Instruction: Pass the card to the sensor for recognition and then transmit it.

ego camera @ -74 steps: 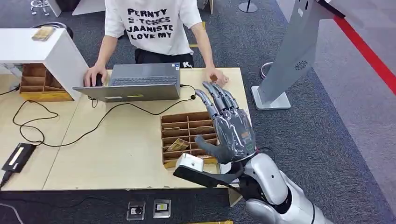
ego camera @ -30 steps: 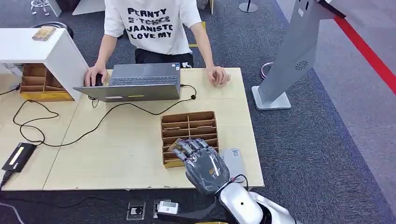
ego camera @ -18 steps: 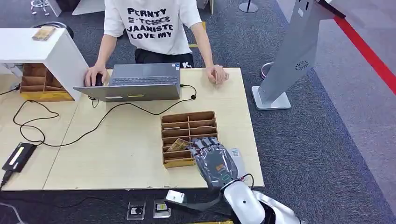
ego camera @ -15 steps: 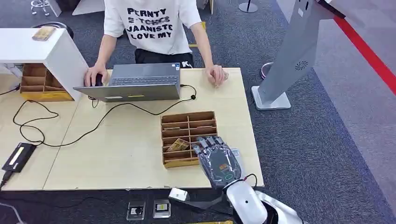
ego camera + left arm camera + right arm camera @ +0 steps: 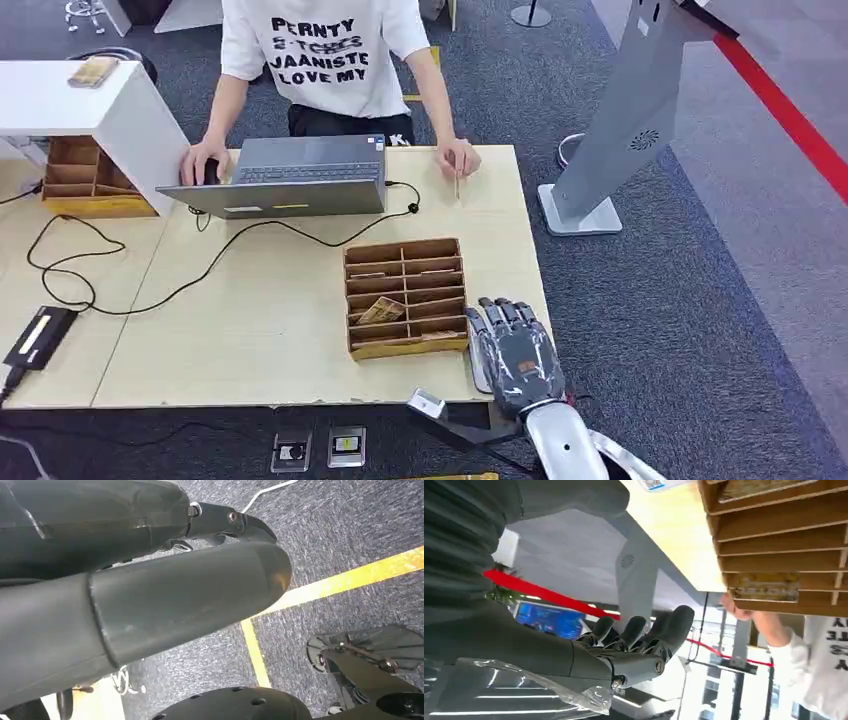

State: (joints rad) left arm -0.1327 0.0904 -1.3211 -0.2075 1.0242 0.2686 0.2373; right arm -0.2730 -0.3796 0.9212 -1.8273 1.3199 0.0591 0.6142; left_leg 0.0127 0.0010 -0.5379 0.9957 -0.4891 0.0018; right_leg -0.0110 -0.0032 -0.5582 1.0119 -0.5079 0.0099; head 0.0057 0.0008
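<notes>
Since the earlier frames the right hand [image 5: 518, 352] has been brought down from above the wooden divided tray [image 5: 405, 296] and shifted to the tray's right, where it is now held flat, palm down, over the near right corner of the table [image 5: 270, 320]. Its fingers [image 5: 644, 630] are extended and slightly apart, and nothing is seen held in them. The card [image 5: 478, 365] reader is largely covered; only a pale sliver is visible at the left edge of the hand, lying on the table just beside the tray. Contact between hand and card reader cannot be confirmed. The left hand [image 5: 150, 600] is seen hanging low over the floor; its finger state cannot be told.

The step in hand is judged to be the drawing back of the right hand after the card was handed to the person. The tray wall should be avoided. The grey stand [image 5: 625, 120] is well apart, to the right.
</notes>
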